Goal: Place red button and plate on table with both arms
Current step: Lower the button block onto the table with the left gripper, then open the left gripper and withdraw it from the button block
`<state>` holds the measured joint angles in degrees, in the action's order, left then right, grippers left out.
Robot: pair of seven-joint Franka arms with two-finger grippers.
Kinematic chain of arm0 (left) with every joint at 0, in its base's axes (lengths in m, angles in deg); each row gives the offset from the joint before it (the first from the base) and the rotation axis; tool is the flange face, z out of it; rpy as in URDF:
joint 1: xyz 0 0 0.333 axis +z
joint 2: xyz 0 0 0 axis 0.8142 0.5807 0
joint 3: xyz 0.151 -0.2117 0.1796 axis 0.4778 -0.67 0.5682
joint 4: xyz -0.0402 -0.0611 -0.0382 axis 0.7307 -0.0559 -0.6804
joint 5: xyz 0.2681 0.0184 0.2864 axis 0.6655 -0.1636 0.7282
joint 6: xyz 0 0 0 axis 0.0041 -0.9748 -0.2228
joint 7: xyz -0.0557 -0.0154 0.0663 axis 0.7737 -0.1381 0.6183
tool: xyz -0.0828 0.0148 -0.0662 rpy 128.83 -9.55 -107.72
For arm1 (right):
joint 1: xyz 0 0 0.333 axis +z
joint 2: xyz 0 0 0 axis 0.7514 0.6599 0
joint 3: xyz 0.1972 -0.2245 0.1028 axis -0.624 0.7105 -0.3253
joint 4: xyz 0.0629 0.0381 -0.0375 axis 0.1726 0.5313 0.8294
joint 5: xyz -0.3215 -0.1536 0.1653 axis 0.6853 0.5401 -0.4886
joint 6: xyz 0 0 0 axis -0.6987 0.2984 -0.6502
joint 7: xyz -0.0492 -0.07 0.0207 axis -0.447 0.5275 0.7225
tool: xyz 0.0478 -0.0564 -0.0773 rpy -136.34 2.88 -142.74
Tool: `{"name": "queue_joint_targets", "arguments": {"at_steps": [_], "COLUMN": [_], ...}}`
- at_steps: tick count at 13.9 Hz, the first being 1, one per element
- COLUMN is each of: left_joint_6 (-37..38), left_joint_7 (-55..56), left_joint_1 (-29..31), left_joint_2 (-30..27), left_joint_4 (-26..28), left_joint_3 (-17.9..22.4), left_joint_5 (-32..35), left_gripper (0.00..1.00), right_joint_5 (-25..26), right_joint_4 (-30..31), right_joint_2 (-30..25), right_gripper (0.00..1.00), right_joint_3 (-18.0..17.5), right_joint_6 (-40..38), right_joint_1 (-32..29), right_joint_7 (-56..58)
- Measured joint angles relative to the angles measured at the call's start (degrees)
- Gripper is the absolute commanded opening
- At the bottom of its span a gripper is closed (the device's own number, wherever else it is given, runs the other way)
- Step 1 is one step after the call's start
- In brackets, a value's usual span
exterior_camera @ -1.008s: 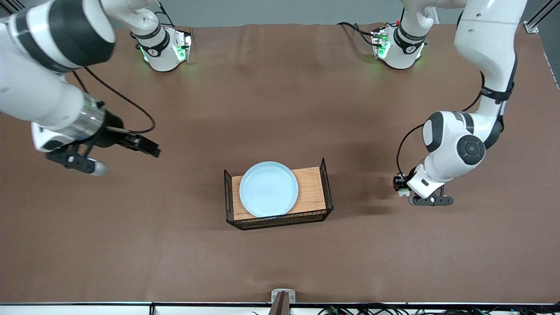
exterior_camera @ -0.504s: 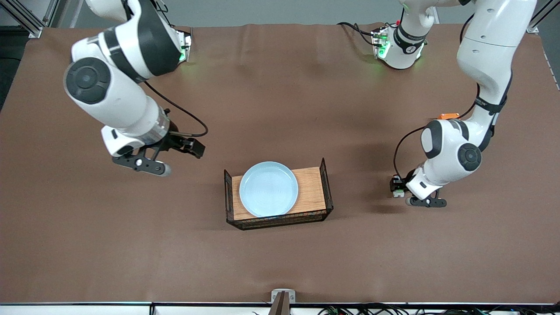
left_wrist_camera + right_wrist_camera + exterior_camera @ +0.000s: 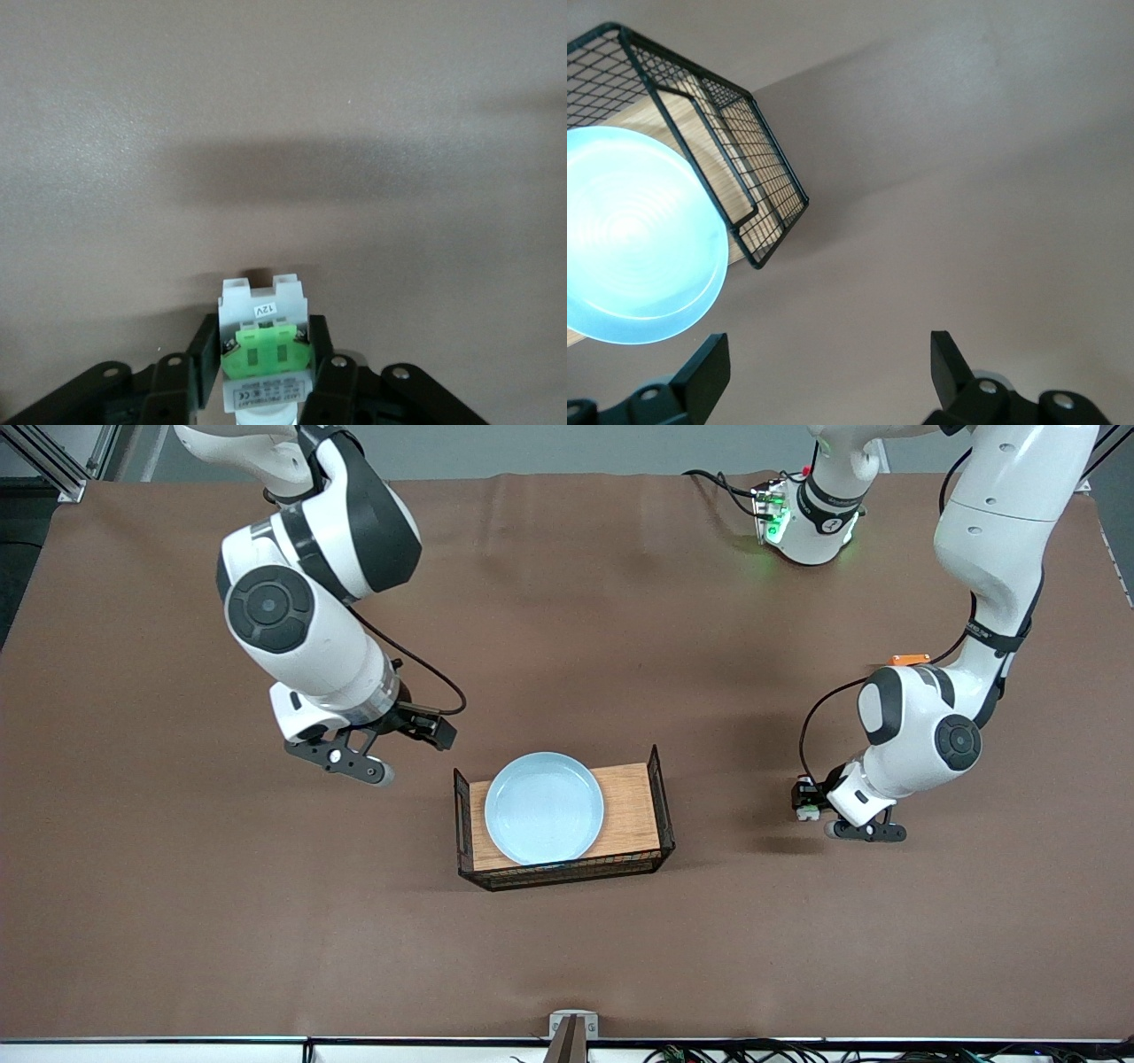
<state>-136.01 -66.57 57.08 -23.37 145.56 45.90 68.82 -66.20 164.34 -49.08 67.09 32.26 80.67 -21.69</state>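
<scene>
Broadly, lines run from the largest thing down.

Surface (image 3: 567, 602): brown sheet; neither task item rests on it yet, so I judge both placements still to do.

Wooden board in wire frame (image 3: 633, 806): mid-surface, near the front camera's side, carrying the plate.

Plate (image 3: 544, 808): pale blue, lying flat on the board inside the frame, untouched; round, so it has no long axis. In the right wrist view it (image 3: 633, 235) shows just past the frame's mesh end.

Right gripper (image 3: 372, 755): hangs over bare surface beside the frame, toward the right arm's end; fingers (image 3: 709, 367) spread wide apart with nothing between them. Judged step: reaching for the plate's rim.

Left gripper (image 3: 819, 815): low over the surface toward the left arm's end, well apart from the frame; fingers clamped on the red button.

Red button (image 3: 264, 341): in the left gripper's grip, not yet let go; its centre is green, not red. Its long axis runs along the fingers, white terminal end pointing out past the fingertips. Whether it touches the surface, I cannot tell.

Remaining: release the button, lift the plate out, set it down.
</scene>
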Motion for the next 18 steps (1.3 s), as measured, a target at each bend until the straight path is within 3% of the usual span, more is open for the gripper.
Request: {"name": "queue_joint_targets", "arguments": {"at_steps": [5, 7, 11, 15, 18], "left_joint_6": [2.5, 10.6, 32.2, 40.9, 49.7], "left_joint_7": [3.3, 5.6, 6.6, 6.2, 7.1], "left_joint_1": [0.0, 0.1, 1.6, 2.6, 2.5], "left_joint_2": [-1.5, -4.0, -8.3, -11.0, -13.2], "left_joint_4": [-1.1, -4.2, -16.5, -23.6, -30.1], "left_joint_3": [0.0, 0.0, 0.4, 0.4, 0.3], "left_joint_5": [-0.3, -0.3, -0.3, 2.3, 3.6], "left_gripper": [1.0, 1.0, 1.0, 1.0, 1.0], "right_joint_5": [-3.7, -3.7, -3.7, 2.5, 4.1], "right_joint_4": [0.0, 0.0, 0.0, 0.0, 0.0], "right_joint_2": [1.5, 2.5, 4.6, 5.1, 5.5], "right_gripper": [1.0, 1.0, 1.0, 1.0, 1.0], "right_joint_3": [0.1, 0.0, 0.0, 0.1, 0.1], "right_joint_6": [2.5, 5.4, 11.5, 11.9, 11.9], "right_joint_1": [0.3, 1.4, 4.4, 6.9, 8.2], "right_joint_7": [-1.7, -2.2, -10.1, -10.9, -11.5]}}
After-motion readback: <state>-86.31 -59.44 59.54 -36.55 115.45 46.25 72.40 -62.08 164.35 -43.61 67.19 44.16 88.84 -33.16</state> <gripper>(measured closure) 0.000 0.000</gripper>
